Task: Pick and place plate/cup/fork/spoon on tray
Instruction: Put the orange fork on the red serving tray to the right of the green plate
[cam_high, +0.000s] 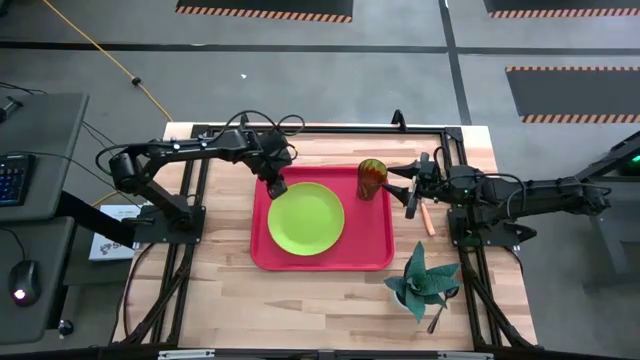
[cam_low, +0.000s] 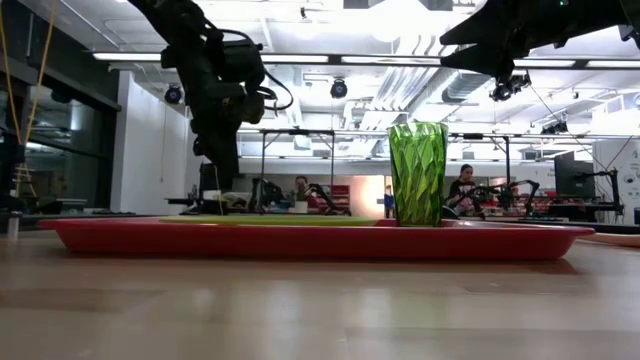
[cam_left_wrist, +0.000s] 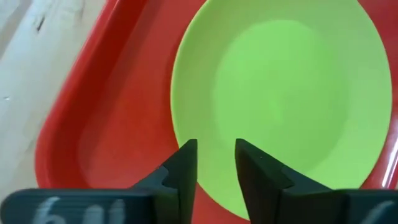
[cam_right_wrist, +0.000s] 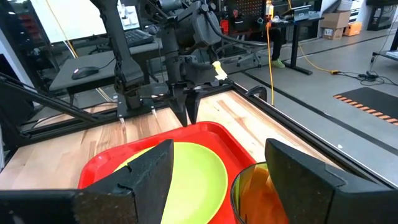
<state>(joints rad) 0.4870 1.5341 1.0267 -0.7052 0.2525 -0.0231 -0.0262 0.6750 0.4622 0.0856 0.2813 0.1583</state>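
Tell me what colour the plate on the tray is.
The plate is lime green, lying flat on the red tray; the left wrist view shows it best.

The whole surface (cam_high: 330, 290) is seen from directly overhead in the high view, with the tray (cam_high: 322, 258) near its middle. In the low view the tray (cam_low: 310, 240) is viewed edge-on from surface height, facing the room behind. The left wrist view is aimed steeply down, very close over the tray (cam_left_wrist: 124, 118) and the plate (cam_left_wrist: 286, 93). The right wrist view is directed level across the tray (cam_right_wrist: 214, 134) from farther back. The tray is shared by all four views.
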